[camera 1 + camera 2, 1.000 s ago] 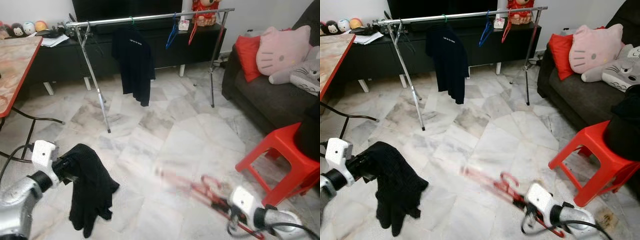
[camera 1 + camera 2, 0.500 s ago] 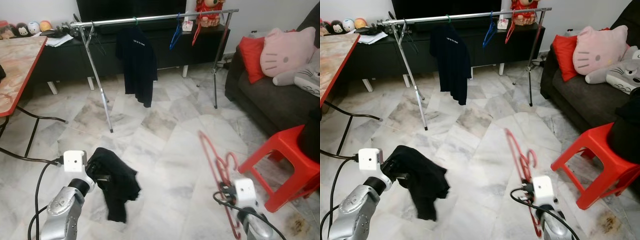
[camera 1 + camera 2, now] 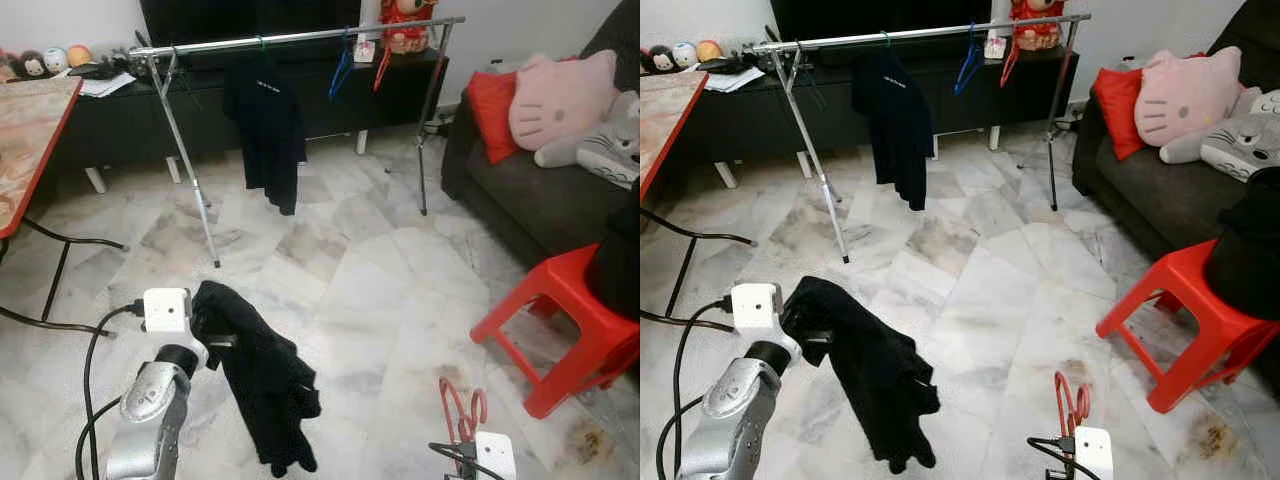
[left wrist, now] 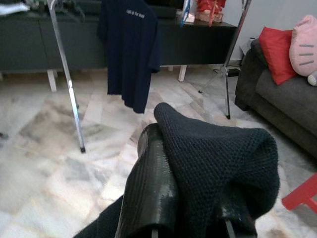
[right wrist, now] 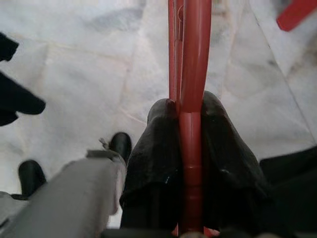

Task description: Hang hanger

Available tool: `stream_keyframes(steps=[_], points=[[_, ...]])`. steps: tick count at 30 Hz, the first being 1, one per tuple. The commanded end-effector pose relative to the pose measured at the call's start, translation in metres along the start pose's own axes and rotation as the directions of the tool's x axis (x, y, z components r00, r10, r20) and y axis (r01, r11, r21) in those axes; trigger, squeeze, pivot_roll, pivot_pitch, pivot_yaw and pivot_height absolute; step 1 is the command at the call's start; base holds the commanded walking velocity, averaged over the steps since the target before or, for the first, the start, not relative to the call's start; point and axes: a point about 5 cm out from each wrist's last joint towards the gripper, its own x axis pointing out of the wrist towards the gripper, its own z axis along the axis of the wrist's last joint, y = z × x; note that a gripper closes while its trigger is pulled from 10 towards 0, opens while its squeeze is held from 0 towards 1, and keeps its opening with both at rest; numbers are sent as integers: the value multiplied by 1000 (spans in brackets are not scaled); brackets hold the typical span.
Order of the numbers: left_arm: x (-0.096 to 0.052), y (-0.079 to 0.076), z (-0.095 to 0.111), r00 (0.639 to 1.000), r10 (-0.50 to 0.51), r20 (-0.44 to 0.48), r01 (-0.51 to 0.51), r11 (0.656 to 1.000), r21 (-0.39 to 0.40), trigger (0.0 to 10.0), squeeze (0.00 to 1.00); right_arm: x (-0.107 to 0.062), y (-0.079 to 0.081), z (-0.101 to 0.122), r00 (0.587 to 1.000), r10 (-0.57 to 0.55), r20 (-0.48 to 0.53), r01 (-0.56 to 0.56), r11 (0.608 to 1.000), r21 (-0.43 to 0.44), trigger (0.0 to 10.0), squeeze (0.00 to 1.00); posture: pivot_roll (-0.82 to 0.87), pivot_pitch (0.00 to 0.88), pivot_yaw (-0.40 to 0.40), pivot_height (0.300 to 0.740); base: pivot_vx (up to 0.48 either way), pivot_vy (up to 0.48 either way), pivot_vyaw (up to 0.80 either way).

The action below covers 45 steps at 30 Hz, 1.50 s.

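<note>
My right gripper (image 5: 190,148) is clamped on the red hanger (image 5: 190,59), both fingers (image 5: 157,148) pressed against its stem. From the head view the hanger's hook (image 3: 463,408) stands upright just above my right wrist camera (image 3: 493,455), low in front of me over the marble floor (image 3: 380,270).

My left gripper (image 4: 190,198) is draped with a black knit garment (image 3: 262,375). One finger (image 4: 151,188) shows bare beside the cloth, the rest is buried under it; the fingers are closed on the fabric. The garment hangs down from the gripper, its lower end well above the floor.

Ahead, well apart from both grippers, stands the metal clothes rack (image 3: 300,36). On its rail: a dark T-shirt (image 3: 265,130) on a green hanger, then a blue hanger (image 3: 343,62) and a second red hanger (image 3: 384,62) side by side, both bare.

To my right, a red plastic stool (image 3: 560,330) with something dark lying on its seat. Behind it a dark sofa (image 3: 530,190) carrying a red cushion (image 3: 494,112), a pink cat-face pillow (image 3: 562,98) and a grey plush (image 3: 612,150). To my left, the edge of a red-rimmed table (image 3: 35,140). A black low cabinet (image 3: 120,120) runs behind the rack.
</note>
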Motion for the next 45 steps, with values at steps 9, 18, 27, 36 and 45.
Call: stream_keyframes(steps=[9,18,27,36,45], points=[[7,-15,12,998,-39,40,38,999,25,10000,0,-3,2,-12,999,-33,-26,34,999,29,10000,0,-47,0,-1,740,0,218,0],[8,-16,11,998,-43,36,42,999,27,10000,0,-3,15,-13,999,11,-37,-13,998,-64,10000,0,-35,0,-5,740,0,440,310],[9,-16,12,998,-46,34,46,999,26,10000,0,-2,15,-13,999,22,-41,-23,999,-32,10000,0,-33,0,0,740,0,440,225],[10,-14,14,999,-36,36,35,999,21,10000,0,-1,13,-9,999,27,-41,-29,999,-40,10000,0,-28,0,-2,740,0,441,0],[10,-12,14,999,-33,32,32,999,24,10000,0,-1,12,-8,999,24,-42,-25,999,-30,10000,0,-27,0,-4,740,0,441,0]])
